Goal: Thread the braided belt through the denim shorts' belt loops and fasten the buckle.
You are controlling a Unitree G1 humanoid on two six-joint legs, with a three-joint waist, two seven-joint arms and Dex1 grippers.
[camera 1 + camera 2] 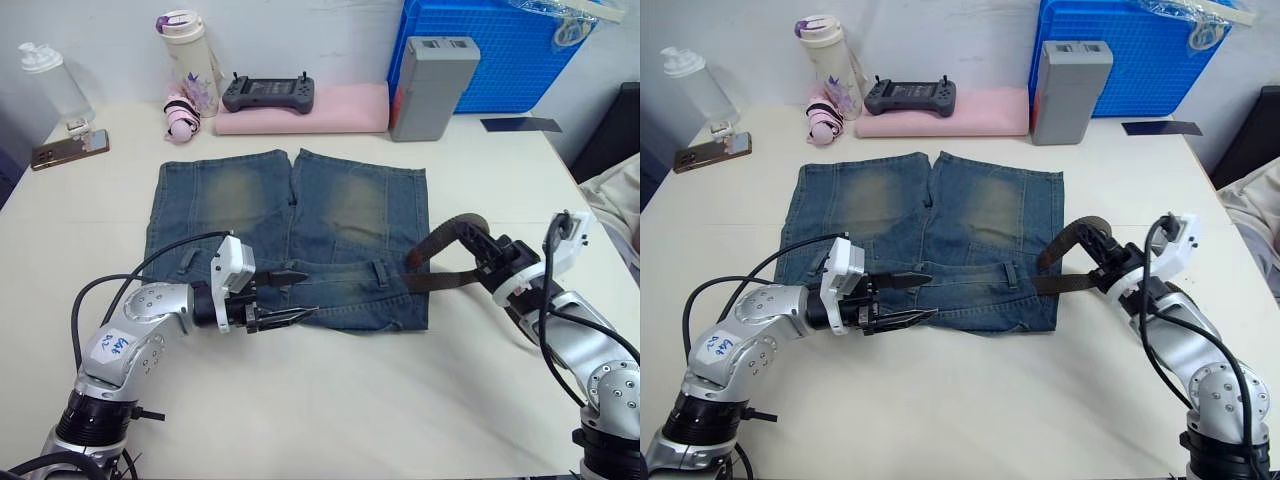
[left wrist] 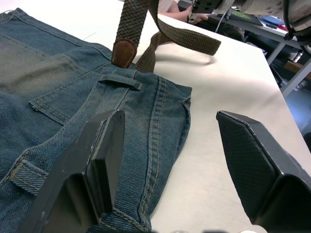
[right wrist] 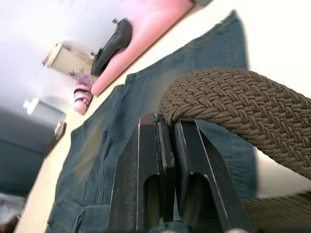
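Observation:
The faded denim shorts (image 1: 290, 220) lie flat on the table with the waistband toward me. At their right side the braided belt (image 1: 452, 232) arches up in a loop, and my right gripper (image 1: 487, 262) is shut on it, as the right wrist view shows (image 3: 170, 126). The belt's tan tip (image 2: 124, 51) rests on the waistband just short of a belt loop (image 2: 121, 80). My left gripper (image 1: 288, 296) is open at the waistband's middle, one finger (image 2: 104, 160) over the denim and the other over the table. The buckle is out of view.
Along the back stand a clear bottle (image 1: 55, 85), a tumbler (image 1: 190, 60), a controller (image 1: 268, 94) on a pink pad (image 1: 330, 115), a grey box (image 1: 432, 85) and a blue crate (image 1: 490, 50). A phone (image 1: 68, 148) lies at the far left.

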